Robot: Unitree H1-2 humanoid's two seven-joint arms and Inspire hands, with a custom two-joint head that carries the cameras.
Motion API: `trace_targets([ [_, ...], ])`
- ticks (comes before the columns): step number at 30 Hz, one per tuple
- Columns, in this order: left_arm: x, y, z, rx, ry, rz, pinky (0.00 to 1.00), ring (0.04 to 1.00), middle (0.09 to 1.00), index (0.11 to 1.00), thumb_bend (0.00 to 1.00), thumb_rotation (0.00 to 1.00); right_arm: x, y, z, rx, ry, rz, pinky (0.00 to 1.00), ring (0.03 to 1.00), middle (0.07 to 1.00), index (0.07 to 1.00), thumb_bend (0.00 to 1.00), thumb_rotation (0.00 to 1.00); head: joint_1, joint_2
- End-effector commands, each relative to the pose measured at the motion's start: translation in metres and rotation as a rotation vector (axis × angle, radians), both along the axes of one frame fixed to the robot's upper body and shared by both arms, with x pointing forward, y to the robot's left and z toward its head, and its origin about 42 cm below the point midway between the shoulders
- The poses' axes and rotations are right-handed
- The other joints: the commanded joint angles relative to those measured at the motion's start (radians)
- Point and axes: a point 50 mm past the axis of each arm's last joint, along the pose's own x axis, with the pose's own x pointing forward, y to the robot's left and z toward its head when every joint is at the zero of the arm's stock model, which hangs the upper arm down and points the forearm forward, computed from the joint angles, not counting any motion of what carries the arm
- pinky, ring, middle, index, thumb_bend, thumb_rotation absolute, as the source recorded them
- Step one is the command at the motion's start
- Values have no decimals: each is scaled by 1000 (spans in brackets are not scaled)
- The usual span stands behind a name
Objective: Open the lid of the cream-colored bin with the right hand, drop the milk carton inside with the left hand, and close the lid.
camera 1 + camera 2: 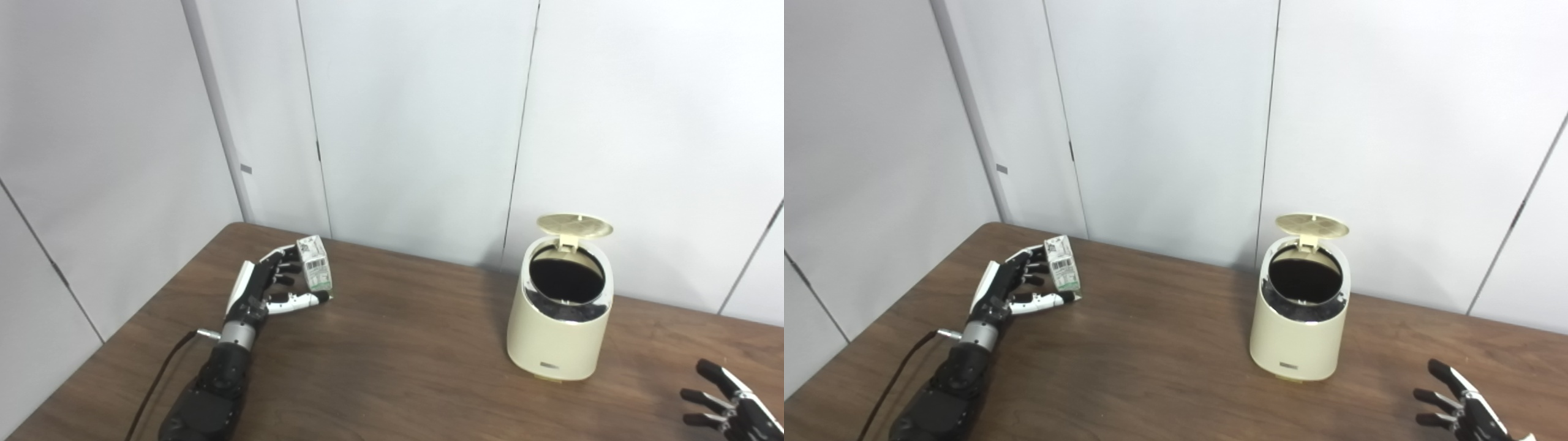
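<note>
a: where's the bin, and how many?

b: one cream-colored bin, upright on the table, toward four o'clock of the picture's centre. its one lid is tipped up on the hinge at the bin's twelve o'clock edge, and the dark round mouth lies uncovered.

a: and the milk carton?

b: one milk carton, well apart from the bin, out at its nine o'clock. it stands upright on the wood, its base resting on the table.

a: is it held?

b: the left hand has its fingers curled about the carton's far side and the thumb stretched along the near side, at the base. whether that grip is firm, i cannot tell; the carton stands on the table.

a: the other hand?

b: the right hand is at four o'clock of the bin, near it but not touching, low over the table, fingers spread wide and holding nothing.

a: anything else?

b: one dark cable trailing along the left forearm, and pale wall panels behind.
</note>
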Motion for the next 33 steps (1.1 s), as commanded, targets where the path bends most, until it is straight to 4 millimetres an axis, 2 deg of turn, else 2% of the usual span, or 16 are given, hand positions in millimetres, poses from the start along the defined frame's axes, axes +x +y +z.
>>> trace_targets([
  [1, 17, 4, 30, 1, -106, 7, 681, 735, 775, 789, 958, 207, 1, 0, 18, -4, -77, 17, 653, 780, 903, 889, 914, 439, 0, 2],
  [10, 23, 3, 31, -5, -111, 38, 676, 701, 741, 776, 953, 218, -5, 2, 21, -12, -70, 12, 664, 790, 898, 894, 907, 434, -5, 7],
  [23, 28, -2, 29, -33, -114, 57, 676, 698, 743, 774, 939, 201, -14, 4, 27, -29, -58, -2, 673, 813, 905, 899, 877, 410, -17, 22],
  [28, 30, -5, 28, -58, -114, 53, 659, 689, 739, 768, 914, 140, -17, 4, 29, -30, -53, -2, 677, 821, 908, 899, 855, 392, -18, 28],
  [33, 32, -11, 25, -145, -140, 67, 543, 599, 653, 699, 890, 53, -20, 5, 31, -36, -43, -9, 685, 838, 914, 900, 851, 394, -19, 33],
])
